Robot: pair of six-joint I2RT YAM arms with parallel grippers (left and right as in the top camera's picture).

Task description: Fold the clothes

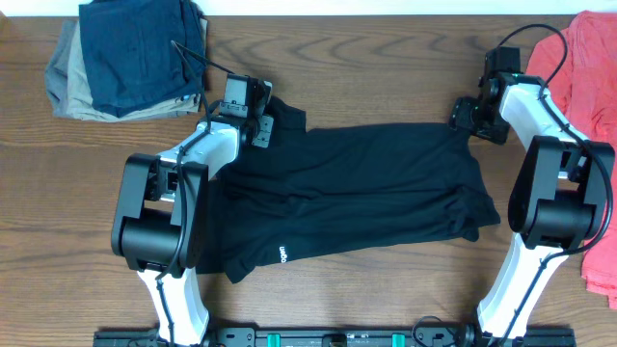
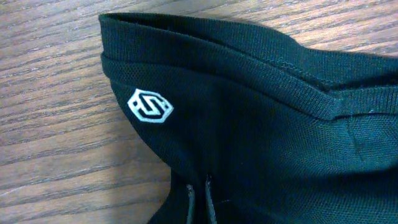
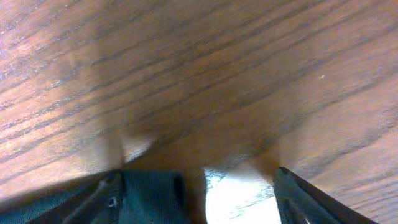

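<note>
The clothes (image 1: 357,193), a black collared shirt, lie spread across the middle of the wooden table (image 1: 386,58). In the left wrist view its sleeve cuff and a small white logo (image 2: 150,106) fill the frame. My left gripper (image 1: 258,123) sits at the shirt's far left corner by the sleeve cuff; its fingertips (image 2: 199,199) are pinched together on the black fabric. My right gripper (image 1: 466,116) is at the shirt's far right corner. In the right wrist view its jaws (image 3: 227,199) stand apart, with the black fabric's edge and bare wood showing between the fingers (image 3: 149,196).
A stack of folded navy and khaki garments (image 1: 125,58) lies at the far left corner. A coral-red shirt (image 1: 593,77) drapes along the right edge, behind the right arm (image 1: 554,183).
</note>
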